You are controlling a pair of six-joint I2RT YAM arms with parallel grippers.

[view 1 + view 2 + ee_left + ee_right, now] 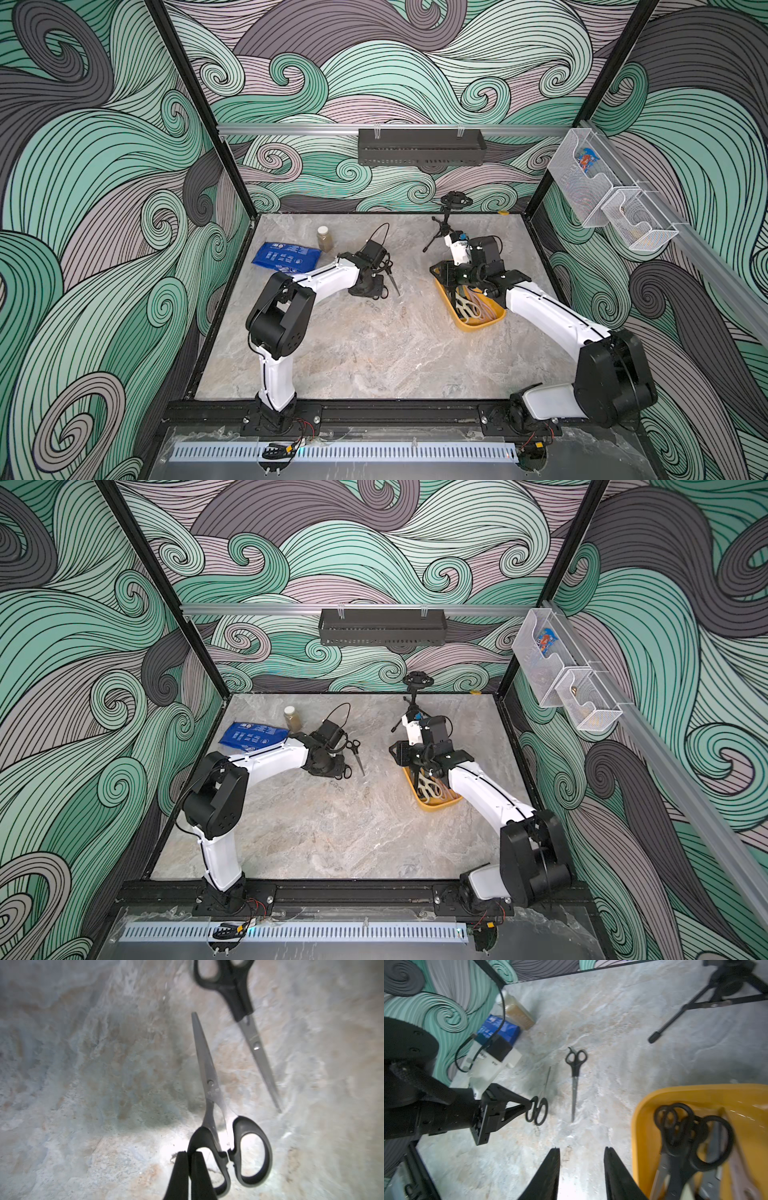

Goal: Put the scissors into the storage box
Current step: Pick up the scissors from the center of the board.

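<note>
The marbled desk [374, 353] carries a blue pouch [286, 257] and a jar [324, 239] at far left, a black tripod [442, 228] at the back, the yellow storage box [478, 325] on the right, and black-handled scissors [574, 1084] lying flat between.

One yellow box [638, 1130], two black scissors [574, 1084] outside it, two mesh baskets [569, 187]

The storage box [484, 324] is yellow; a cream pair of scissors [464, 306] shows inside. The scissors [574, 1084] on the marbled grey-beige desk [374, 353] have black handles and steel-grey blades. Walls [104, 187] swirl teal, mauve and charcoal. The pouch [284, 257] is blue.
</note>
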